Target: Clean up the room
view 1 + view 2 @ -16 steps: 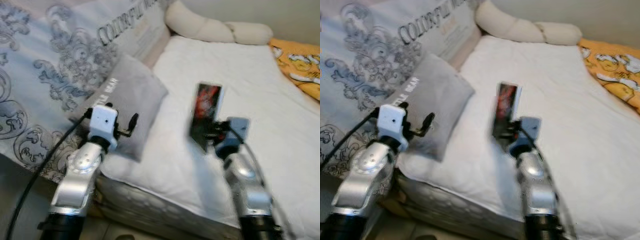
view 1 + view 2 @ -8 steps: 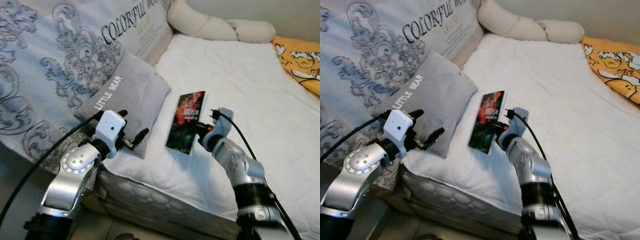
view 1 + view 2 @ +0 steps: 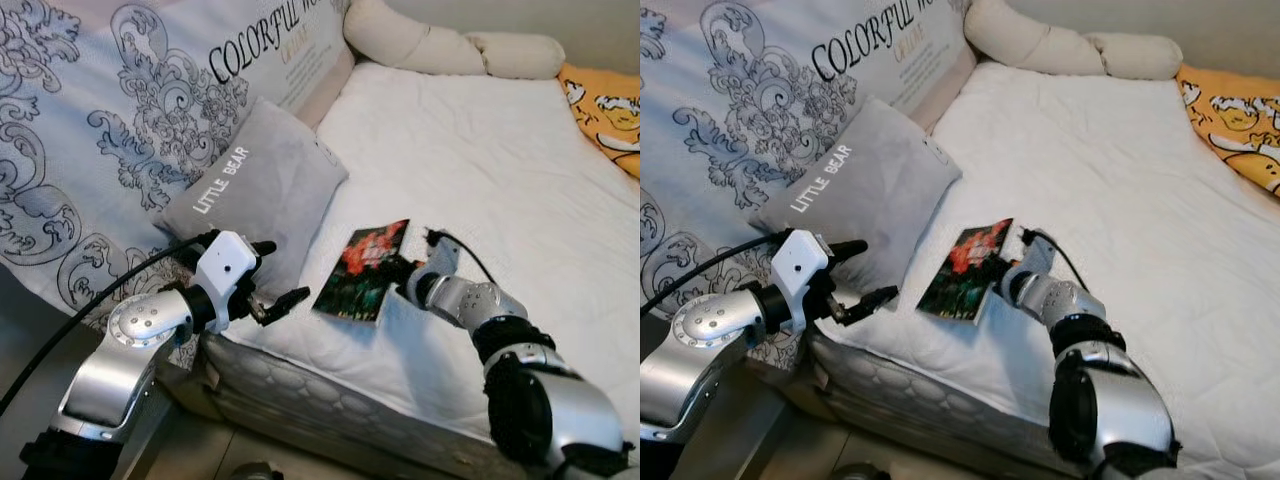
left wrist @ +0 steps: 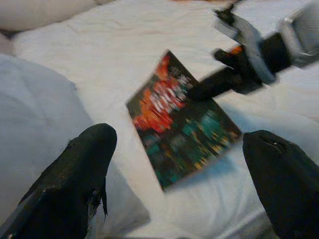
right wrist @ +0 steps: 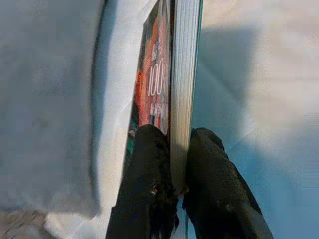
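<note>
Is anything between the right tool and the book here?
Nothing visible. The right tool is already shut on the book, a finger on each side, by the grey pillow on the bed.

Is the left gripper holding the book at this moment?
No. The left gripper hangs open beside the grey pillow, while the right gripper pinches the book by its edge over the white bed.

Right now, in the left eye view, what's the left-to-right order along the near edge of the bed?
Open left gripper → colourful paperback book held tilted above the white quilted mattress → right gripper clamped on the book's edge. Behind the left gripper sits the grey "LITTLE BEAR" cushion.
</note>
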